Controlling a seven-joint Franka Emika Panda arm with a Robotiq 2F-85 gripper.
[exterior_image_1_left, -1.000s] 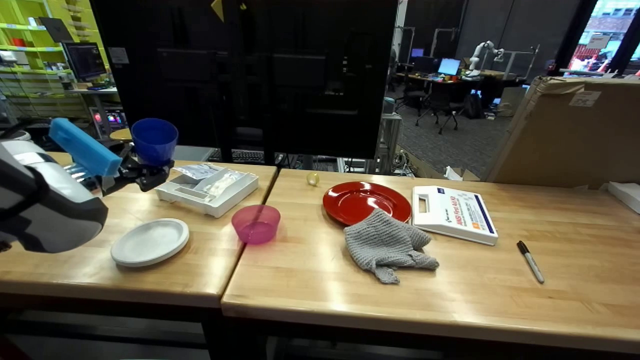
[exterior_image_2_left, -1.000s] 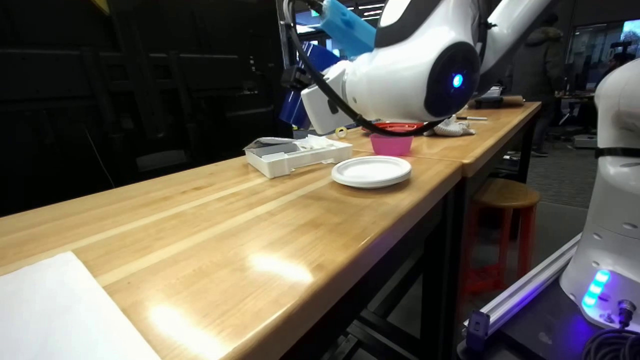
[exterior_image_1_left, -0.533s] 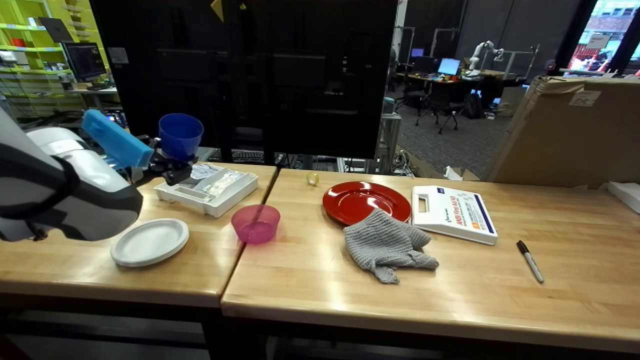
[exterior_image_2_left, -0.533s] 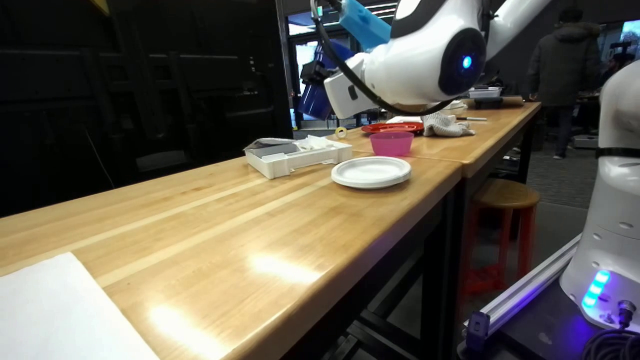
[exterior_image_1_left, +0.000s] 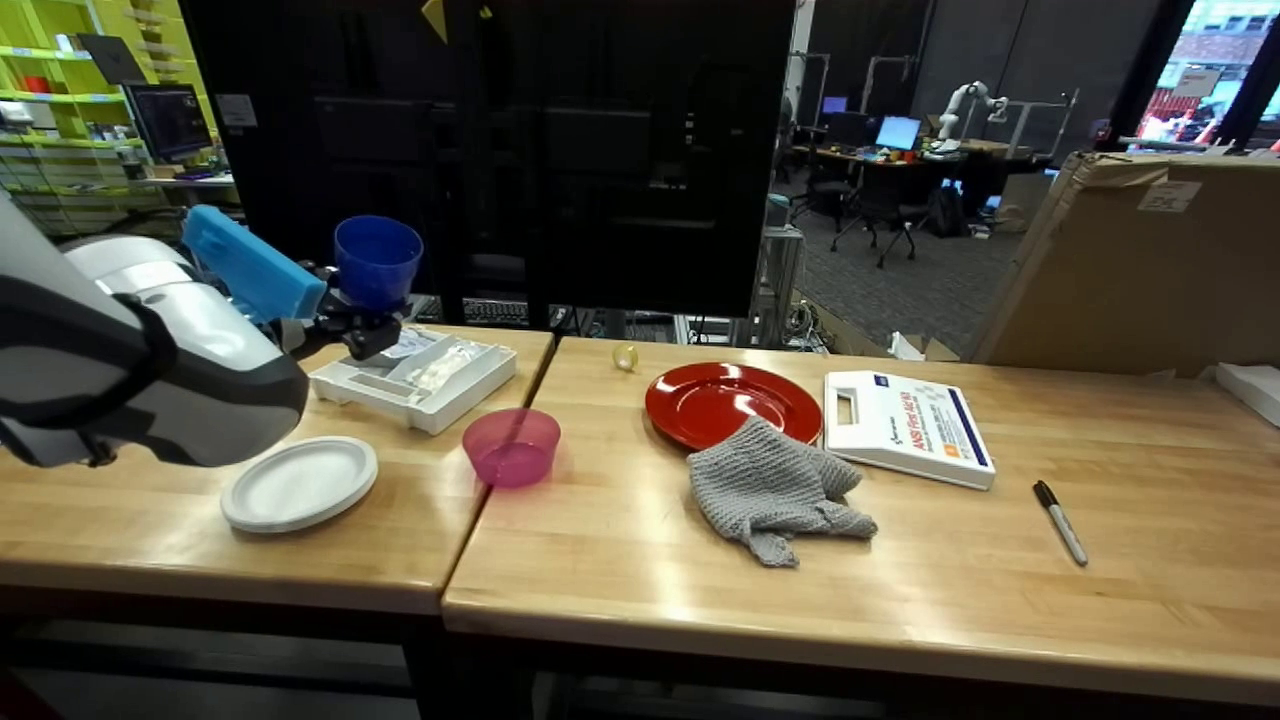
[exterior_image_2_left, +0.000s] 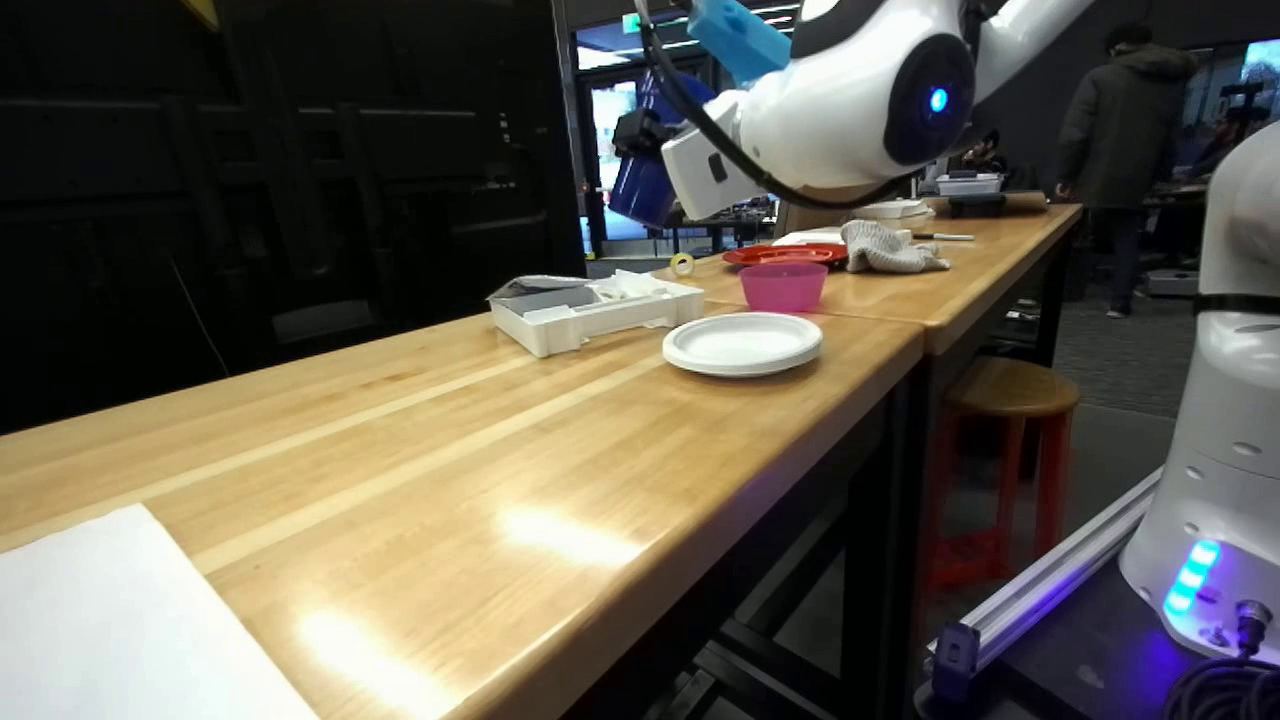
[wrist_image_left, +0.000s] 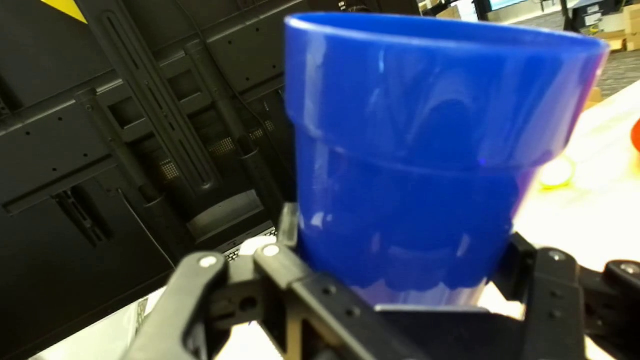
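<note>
Wood tables (exterior_image_1_left: 930, 570), w/ dark panel (exterior_image_1_left: 480, 150) behind. Gripper (wrist_image_left: 404, 245) clasped blue cup (wrist_image_left: 415, 150) low on its side — mouth up, slightly tilted, raised above table height nr. tray (exterior_image_2_left: 620, 322). Poss. faults: cup tipping, as hold sat low on smooth, tapered wall; cup knocking panel, if swung too close — contents, if any, not made out.

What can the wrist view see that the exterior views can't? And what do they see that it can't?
Only the wrist view: mesh patches on the panel, seen up close.

Only the exterior views, both of them: white plate, pink bowl, cloth, pen and arm.

All share the panel, the tape, the cup held by the end effector and, probably, the red plate, just a sliver in the wrist view.
</note>
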